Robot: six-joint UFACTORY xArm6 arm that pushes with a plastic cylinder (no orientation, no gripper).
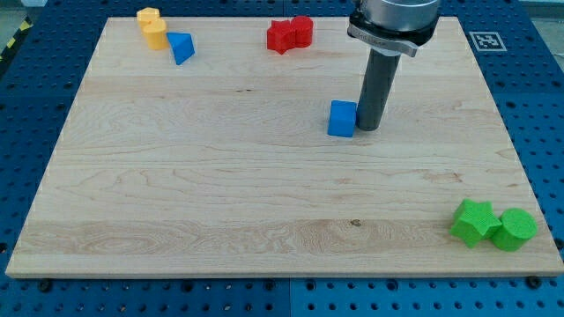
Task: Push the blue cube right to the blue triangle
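Observation:
The blue cube (342, 118) sits on the wooden board (220, 194) a little right of its middle. My tip (368, 128) stands on the board touching or almost touching the cube's right side. The blue triangle (181, 47) lies near the view's top left, far left of the cube, next to two yellow blocks (152, 26).
A red star-shaped block (281, 36) and a red rounded block (302, 29) sit together at the view's top centre. A green star-shaped block (474, 221) and a green cylinder (514, 229) sit at the view's bottom right corner. The arm's body (394, 22) hangs over the top right.

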